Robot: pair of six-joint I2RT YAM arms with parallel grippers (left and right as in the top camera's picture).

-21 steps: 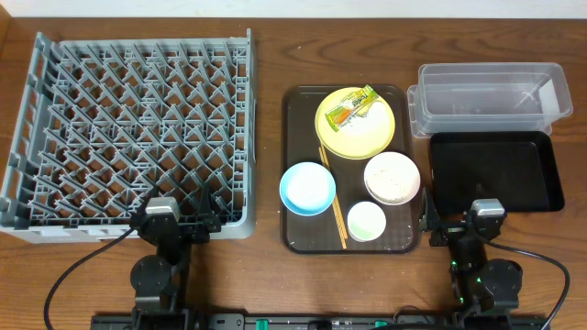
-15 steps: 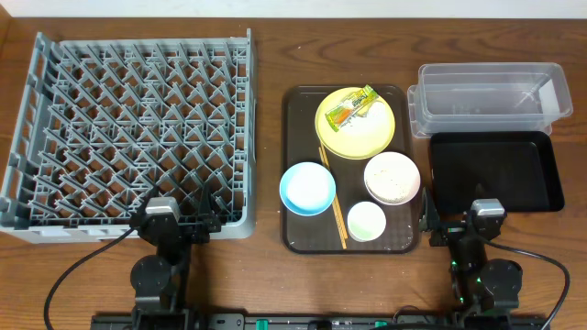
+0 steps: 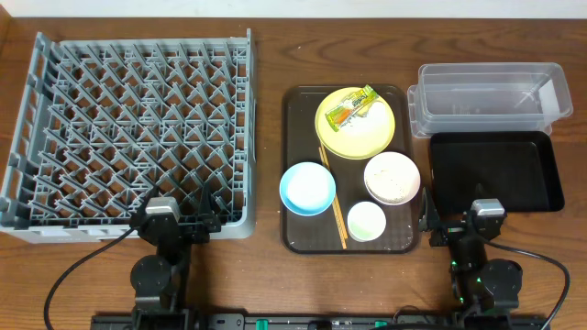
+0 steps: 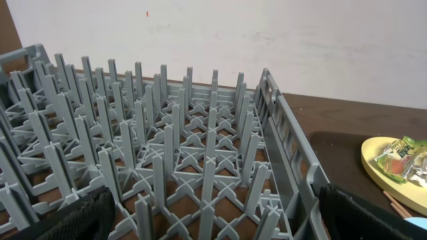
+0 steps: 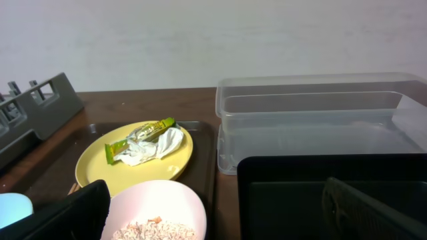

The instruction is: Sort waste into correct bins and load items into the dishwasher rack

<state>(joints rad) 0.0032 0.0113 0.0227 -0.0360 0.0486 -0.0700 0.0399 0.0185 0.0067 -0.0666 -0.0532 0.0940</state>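
Observation:
The grey dishwasher rack [image 3: 128,128] fills the left of the table and holds nothing; its pegs fill the left wrist view [image 4: 173,153]. On a dark brown tray [image 3: 295,137] lie a yellow plate [image 3: 362,137] with the snack wrapper [image 3: 353,107] on it, a light blue bowl [image 3: 307,188], a white bowl [image 3: 392,177] holding rice-like scraps [image 5: 157,231], a small white cup [image 3: 367,221] and two chopsticks [image 3: 332,197]. A clear tub [image 3: 491,96] and a black tray [image 3: 495,170] stand at the right. My left gripper [image 3: 188,220] is open and empty at the rack's near edge. My right gripper [image 3: 454,227] is open and empty between the brown tray and the black tray.
The plate and wrapper also show at the right edge of the left wrist view [image 4: 400,160]. The right wrist view shows the plate [image 5: 133,157], the clear tub [image 5: 313,113] and the black tray [image 5: 320,193]. Bare wooden table [image 3: 266,137] separates rack and brown tray.

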